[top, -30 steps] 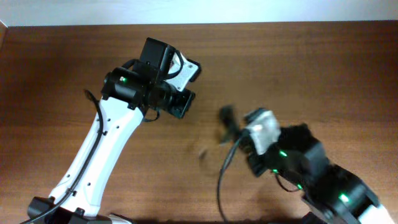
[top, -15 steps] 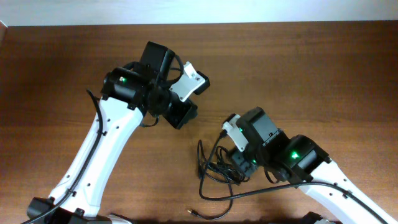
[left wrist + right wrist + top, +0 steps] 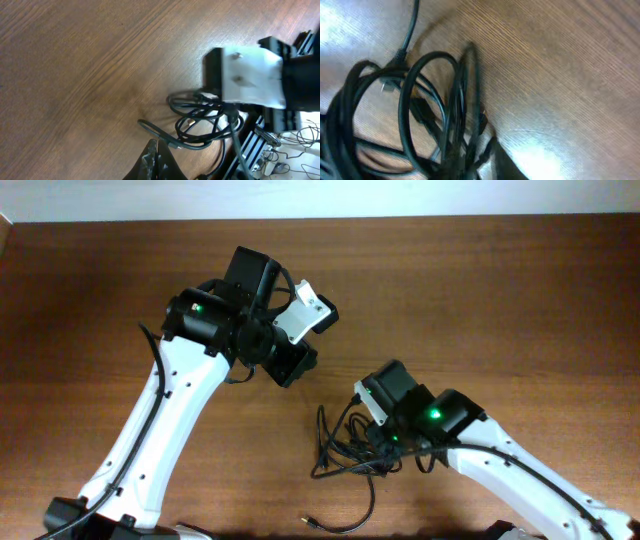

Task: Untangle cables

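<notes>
The cables are a tangle of thin black loops on the wooden table, with one plug end trailing toward the front edge. My right gripper is low over the tangle's right side. In the right wrist view the cables run into its jaws, which are closing on several strands. My left gripper hangs above the table, up and left of the tangle. In the left wrist view its fingers are pressed together and empty, with the cables just beyond them.
The right arm's white wrist block sits right over the tangle in the left wrist view. Bare wooden table spreads to the back and right. The left arm's white link crosses the front left.
My right gripper moved down toward the cables. The tangle now lies bunched on the table under it. My left gripper turned slightly and has stayed in place since.
</notes>
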You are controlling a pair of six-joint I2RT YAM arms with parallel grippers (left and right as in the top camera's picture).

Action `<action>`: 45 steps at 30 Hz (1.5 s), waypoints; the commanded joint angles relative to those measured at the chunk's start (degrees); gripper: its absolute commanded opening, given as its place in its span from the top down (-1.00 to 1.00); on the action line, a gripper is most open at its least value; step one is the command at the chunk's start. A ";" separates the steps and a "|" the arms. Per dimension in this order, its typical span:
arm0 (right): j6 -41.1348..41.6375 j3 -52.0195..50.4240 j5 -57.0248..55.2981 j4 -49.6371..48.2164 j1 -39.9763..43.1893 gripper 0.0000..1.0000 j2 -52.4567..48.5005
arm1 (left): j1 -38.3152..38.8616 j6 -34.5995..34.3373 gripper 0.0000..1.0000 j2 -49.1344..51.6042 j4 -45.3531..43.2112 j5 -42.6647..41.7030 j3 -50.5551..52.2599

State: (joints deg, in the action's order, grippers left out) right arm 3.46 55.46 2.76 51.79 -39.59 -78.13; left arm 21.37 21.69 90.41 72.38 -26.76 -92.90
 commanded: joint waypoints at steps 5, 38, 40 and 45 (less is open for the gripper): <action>1.36 4.04 -0.09 -1.42 -0.09 0.92 -0.68 | -0.04 0.96 0.93 -1.20 -0.09 -0.24 -0.15; -3.65 55.89 -27.82 19.56 -0.09 0.92 12.20 | 16.98 8.79 1.00 24.06 -8.33 12.41 1.09; -0.85 55.89 -37.16 20.72 -0.09 0.92 12.33 | 16.15 8.76 1.00 24.06 -4.15 21.40 1.09; 6.75 55.89 -53.86 24.02 -0.09 0.92 16.20 | 0.85 -10.58 1.00 24.06 -3.80 37.27 1.09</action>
State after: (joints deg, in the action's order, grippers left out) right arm 7.20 109.73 -43.29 75.46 -39.57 -64.34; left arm 30.96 22.37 113.60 68.36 1.17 -92.09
